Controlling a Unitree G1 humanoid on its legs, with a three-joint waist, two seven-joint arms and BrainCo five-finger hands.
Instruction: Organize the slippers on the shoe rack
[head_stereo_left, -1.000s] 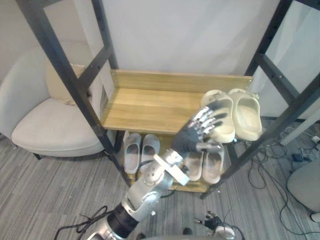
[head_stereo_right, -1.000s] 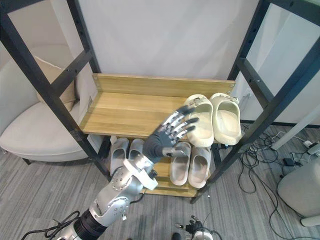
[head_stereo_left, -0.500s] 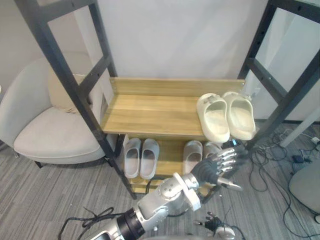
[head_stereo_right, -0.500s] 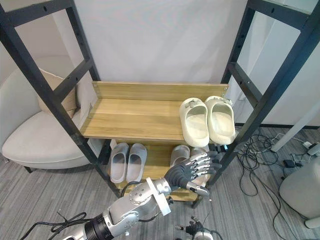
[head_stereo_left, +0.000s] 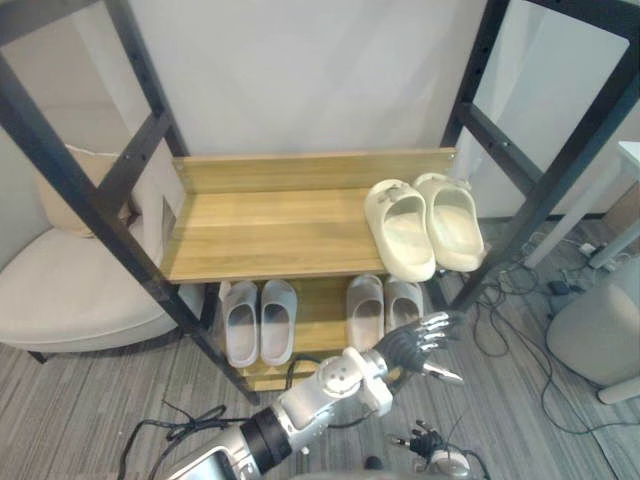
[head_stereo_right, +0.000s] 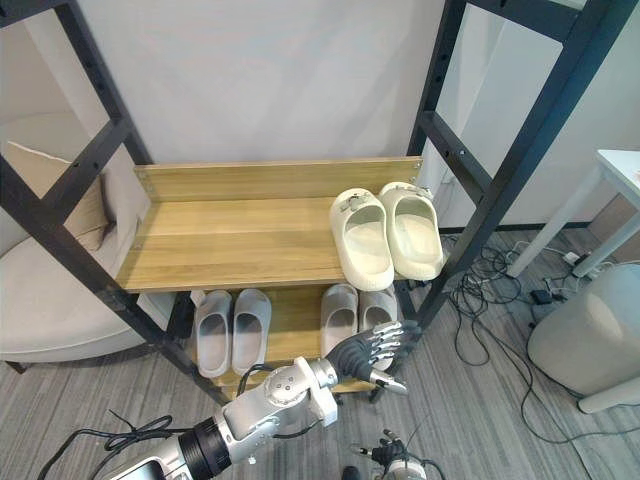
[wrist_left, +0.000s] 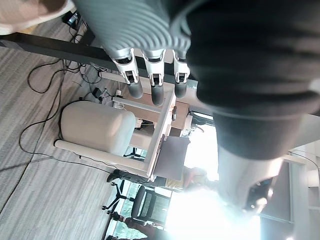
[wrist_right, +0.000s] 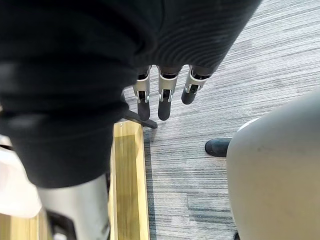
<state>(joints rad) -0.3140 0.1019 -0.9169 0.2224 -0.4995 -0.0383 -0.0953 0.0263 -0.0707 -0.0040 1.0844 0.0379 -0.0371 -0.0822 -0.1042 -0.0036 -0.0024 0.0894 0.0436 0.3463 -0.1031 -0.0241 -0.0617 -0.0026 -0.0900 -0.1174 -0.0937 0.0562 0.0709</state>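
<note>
A pair of cream slippers (head_stereo_left: 400, 230) rests side by side at the right end of the rack's wooden upper shelf (head_stereo_left: 270, 225). The lower shelf holds two grey pairs, one on the left (head_stereo_left: 258, 320) and one on the right (head_stereo_left: 383, 305). My left hand (head_stereo_left: 405, 347) hovers low in front of the right grey pair, fingers (wrist_left: 152, 75) straight and empty, touching nothing. My right hand (wrist_right: 164, 95) is open too, its fingers pointing at the carpet beside a wooden board (wrist_right: 127, 175).
Black metal posts (head_stereo_left: 545, 175) frame the rack on both sides. A pale armchair (head_stereo_left: 60, 290) stands at the left and a grey rounded seat (head_stereo_left: 600, 330) at the right. Cables lie on the carpet by the rack's right foot.
My left hand has dropped from the cream slippers on the upper shelf to a spot in front of the lower shelf. The cream pair stays put. The camera has shifted.
</note>
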